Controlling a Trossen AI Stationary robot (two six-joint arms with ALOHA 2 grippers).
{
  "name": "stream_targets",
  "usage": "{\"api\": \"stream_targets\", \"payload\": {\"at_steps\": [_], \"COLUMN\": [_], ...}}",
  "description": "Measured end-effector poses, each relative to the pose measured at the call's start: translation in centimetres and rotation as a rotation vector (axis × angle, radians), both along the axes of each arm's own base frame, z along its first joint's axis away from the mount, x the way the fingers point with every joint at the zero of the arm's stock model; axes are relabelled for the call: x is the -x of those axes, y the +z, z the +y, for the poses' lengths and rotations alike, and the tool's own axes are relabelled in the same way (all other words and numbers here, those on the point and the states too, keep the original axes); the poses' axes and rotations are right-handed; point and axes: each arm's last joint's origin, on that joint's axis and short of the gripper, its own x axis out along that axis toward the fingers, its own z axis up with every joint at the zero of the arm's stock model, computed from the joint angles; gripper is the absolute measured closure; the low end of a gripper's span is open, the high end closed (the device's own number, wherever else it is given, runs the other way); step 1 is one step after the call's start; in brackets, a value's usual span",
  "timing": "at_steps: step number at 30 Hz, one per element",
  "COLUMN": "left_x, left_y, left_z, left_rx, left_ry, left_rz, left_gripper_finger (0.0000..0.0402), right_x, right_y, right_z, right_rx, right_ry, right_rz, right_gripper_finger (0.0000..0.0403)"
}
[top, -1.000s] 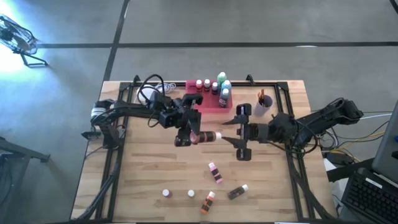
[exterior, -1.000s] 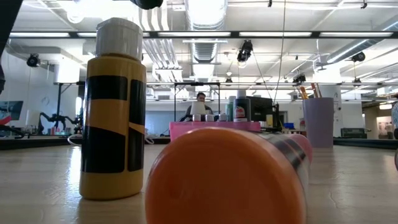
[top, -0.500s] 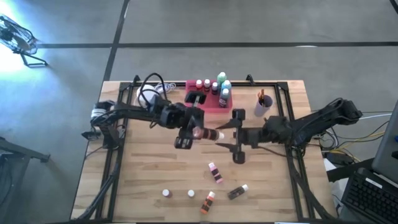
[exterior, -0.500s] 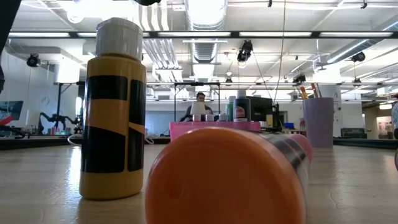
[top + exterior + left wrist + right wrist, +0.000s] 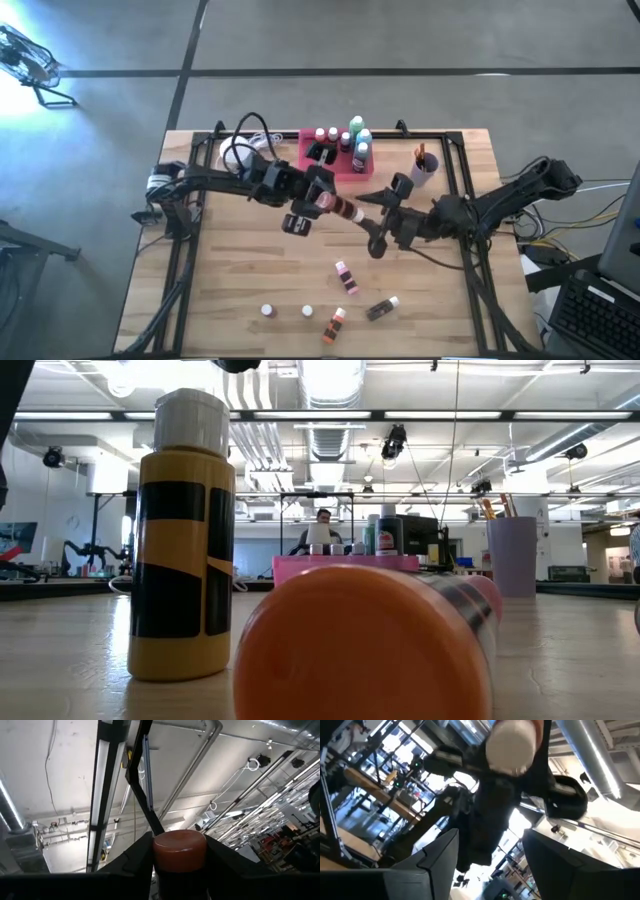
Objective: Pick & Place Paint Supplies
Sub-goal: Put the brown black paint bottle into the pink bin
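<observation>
The left gripper [image 5: 322,199], tilted above the wooden table [image 5: 240,290], clamps a small brown white-capped bottle [image 5: 338,207]; the right gripper [image 5: 378,218] faces its cap, jaws wide.

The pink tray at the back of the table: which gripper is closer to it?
Left. The left gripper, holding a brown bottle, is just in front of the pink tray. The right gripper is farther forward, to its right.

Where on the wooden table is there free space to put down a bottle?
The wooden table is bare on its left side, beside the small white-capped bottles near the front edge. The front right corner, right of the lying dark bottle, is also free. It is crowded at the back, around the pink rectangular tray and the purple cup.
</observation>
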Motion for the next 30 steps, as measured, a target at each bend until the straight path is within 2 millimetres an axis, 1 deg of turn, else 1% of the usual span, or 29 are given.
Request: {"api": "stream_targets", "payload": {"at_steps": [3, 5, 9, 12, 14, 18, 25, 30], "left_x": [-0.3, -0.5, -1.2, -1.8, -2.1, -2.4, -3.0, -3.3], "left_y": [-0.2, -0.4, -1.0, -1.5, -1.8, -2.1, -2.8, -3.2], "left_z": [0.5, 0.9, 1.6, 2.0, 2.1, 2.1, 2.7, 2.9], "left_rx": [-0.011, -0.033, -0.061, -0.061, -0.071, -0.101, -0.079, -0.115], "left_ry": [0.008, 0.002, -0.006, 0.011, 0.03, 0.067, 0.097, 0.177], "left_rz": [0.038, 0.072, 0.178, 0.261, 0.295, 0.3, 0.402, 0.403], "left_gripper_finger": [0.0259, 0.0259, 0.0259, 0.0259, 0.0259, 0.0259, 0.0259, 0.0259], "right_x": [0.1, 0.3, 1.0, 1.4, 1.5, 1.5, 2.0, 2.0], "right_y": [0.0, -0.1, -0.3, -0.7, -1.1, -1.7, -1.4, -1.4], "right_z": [0.5, 0.8, 1.4, 1.7, 2.0, 2.2, 2.3, 2.3], "right_rx": [-0.043, -0.117, -0.278, -0.367, -0.389, -0.423, -0.43, -0.436], "right_ry": [0.027, 0.007, -0.153, -0.22, -0.222, -0.209, -0.222, -0.219], "right_rz": [-0.001, 0.004, 0.022, 0.049, 0.086, 0.124, 0.113, 0.112], "right_gripper_finger": [0.0191, 0.0195, 0.0202, 0.0207, 0.0209, 0.0204, 0.0189, 0.0182]}}
